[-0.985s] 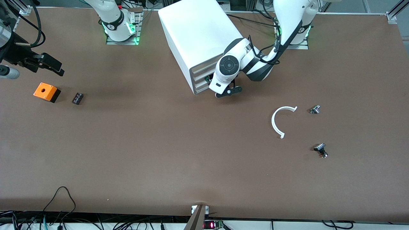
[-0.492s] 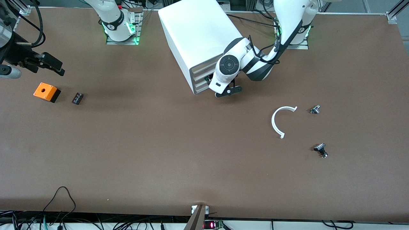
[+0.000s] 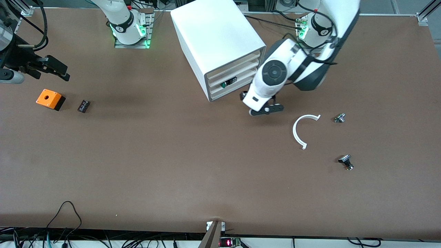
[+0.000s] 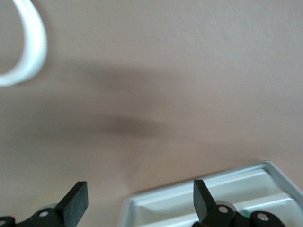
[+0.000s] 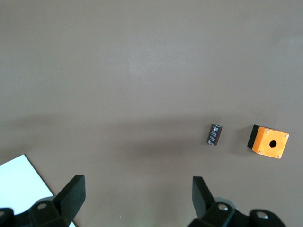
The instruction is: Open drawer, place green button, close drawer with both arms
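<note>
The green-capped button (image 3: 224, 84) lies in what appears to be the third drawer (image 3: 231, 81) of the white cabinet (image 3: 215, 41), as the left gripper (image 3: 265, 110) hangs empty and spread over bare table just beside it, while the right gripper (image 5: 137, 201) waits, fingers wide.

A shallow off-white tray drawer (image 3: 230, 82), one of the lower of four stacked alike in a big white box cabinet (image 3: 213, 38), is seen nearly pushed in at the middle of the table, close to the robots' bases. A small push button with a round green cap and a dark cylindrical body (image 3: 226, 82) is seen lying on its side in the slot of that drawer, its cap turned toward the right arm's end of the table.
</note>
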Controlling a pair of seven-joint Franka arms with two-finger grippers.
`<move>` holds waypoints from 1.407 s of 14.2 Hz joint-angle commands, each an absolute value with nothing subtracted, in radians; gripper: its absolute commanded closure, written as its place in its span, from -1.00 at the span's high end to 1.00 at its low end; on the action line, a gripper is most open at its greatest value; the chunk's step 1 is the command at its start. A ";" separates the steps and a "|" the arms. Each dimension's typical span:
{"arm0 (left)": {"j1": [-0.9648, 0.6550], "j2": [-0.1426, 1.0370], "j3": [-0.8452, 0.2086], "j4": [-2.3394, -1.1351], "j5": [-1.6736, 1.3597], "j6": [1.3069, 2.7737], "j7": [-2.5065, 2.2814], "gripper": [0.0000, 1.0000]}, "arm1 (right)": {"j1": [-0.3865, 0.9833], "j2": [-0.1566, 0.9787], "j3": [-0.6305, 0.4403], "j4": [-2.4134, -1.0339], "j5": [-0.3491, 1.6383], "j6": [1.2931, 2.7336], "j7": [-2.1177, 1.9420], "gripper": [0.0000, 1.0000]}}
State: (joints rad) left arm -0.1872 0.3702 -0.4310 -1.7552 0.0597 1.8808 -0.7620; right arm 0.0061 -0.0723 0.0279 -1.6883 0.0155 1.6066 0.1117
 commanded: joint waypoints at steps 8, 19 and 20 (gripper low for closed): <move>0.095 0.291 -0.437 -1.447 0.161 1.569 -0.228 0.96 | -0.015 -0.080 0.046 -1.677 0.021 1.608 0.095 1.00; -0.029 0.065 -0.017 -1.561 -0.031 1.580 0.121 0.98 | -0.015 -0.078 0.046 -1.677 0.020 1.609 0.103 1.00; -0.047 0.020 0.006 -1.612 -0.029 1.632 0.124 0.98 | -0.015 -0.078 0.046 -1.677 0.020 1.609 0.103 1.00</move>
State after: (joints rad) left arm 0.0079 0.1244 -0.0670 -1.5008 -0.0222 1.5734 0.1052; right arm 0.0022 -0.0724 0.0312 -1.6835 0.0157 1.6130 0.1079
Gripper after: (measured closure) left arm 0.009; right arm 0.000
